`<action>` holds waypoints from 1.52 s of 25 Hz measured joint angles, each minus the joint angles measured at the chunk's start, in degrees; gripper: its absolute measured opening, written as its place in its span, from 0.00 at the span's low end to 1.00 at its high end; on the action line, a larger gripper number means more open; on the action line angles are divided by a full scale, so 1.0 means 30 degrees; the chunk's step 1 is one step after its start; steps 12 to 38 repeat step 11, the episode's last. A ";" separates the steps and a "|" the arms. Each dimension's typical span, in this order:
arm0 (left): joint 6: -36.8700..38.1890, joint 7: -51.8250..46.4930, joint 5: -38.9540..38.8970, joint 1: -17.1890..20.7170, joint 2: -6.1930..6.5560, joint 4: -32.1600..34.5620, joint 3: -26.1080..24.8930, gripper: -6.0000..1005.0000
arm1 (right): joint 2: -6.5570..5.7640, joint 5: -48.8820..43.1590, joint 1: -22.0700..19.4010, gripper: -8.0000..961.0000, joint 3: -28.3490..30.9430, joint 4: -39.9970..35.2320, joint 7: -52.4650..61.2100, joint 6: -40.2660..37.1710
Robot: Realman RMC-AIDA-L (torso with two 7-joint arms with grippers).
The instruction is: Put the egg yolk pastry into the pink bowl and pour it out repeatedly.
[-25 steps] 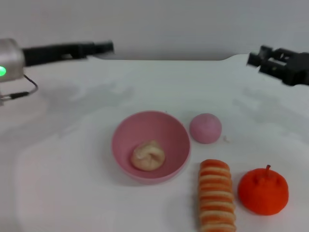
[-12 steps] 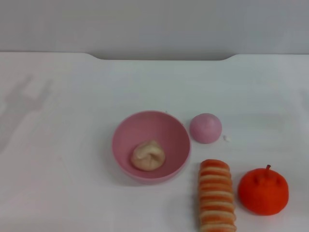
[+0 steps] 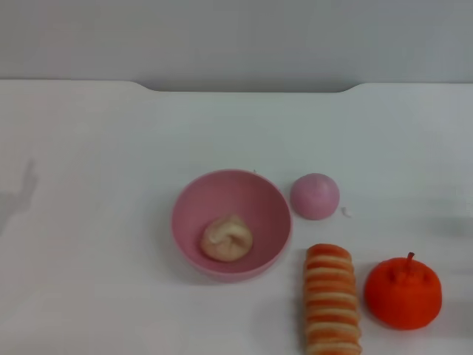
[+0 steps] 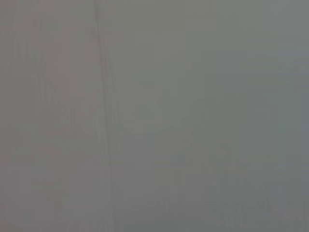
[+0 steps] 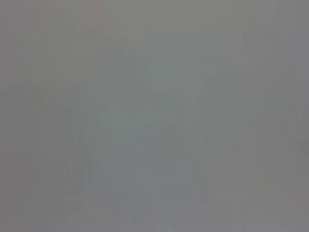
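Note:
The pink bowl (image 3: 230,223) stands upright on the white table, a little left of centre in the head view. The pale beige egg yolk pastry (image 3: 227,238) lies inside it, on the bowl's bottom. Neither gripper shows in the head view; both arms are out of frame. The left wrist view and the right wrist view show only a flat grey surface, with no task object and no fingers.
A small solid pink dome (image 3: 315,196) sits right of the bowl, with a tiny white crumb (image 3: 346,212) beside it. A striped orange-and-cream bread roll (image 3: 332,301) and an orange fruit (image 3: 403,292) lie at the front right. The table's far edge (image 3: 244,89) runs across the back.
A second ago both arms reached in at the upper left and upper right; they have withdrawn out of view. Their shadow at the left has shrunk. Bowl and pastry have not moved.

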 joint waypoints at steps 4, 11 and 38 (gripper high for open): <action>0.0108 0.0392 -0.0159 -0.0207 -0.0010 -0.1423 -0.0005 0.60 | 0.0046 0.0021 -0.0180 0.59 0.0006 0.0342 -0.0041 0.0002; -0.0114 0.0396 -0.0177 -0.0609 -0.0020 -0.3000 -0.0021 0.59 | 0.0032 0.0018 -0.0150 0.59 0.0015 0.0607 0.0077 0.0182; -0.0114 0.0396 -0.0177 -0.0609 -0.0020 -0.3000 -0.0021 0.59 | 0.0032 0.0018 -0.0150 0.59 0.0015 0.0607 0.0077 0.0182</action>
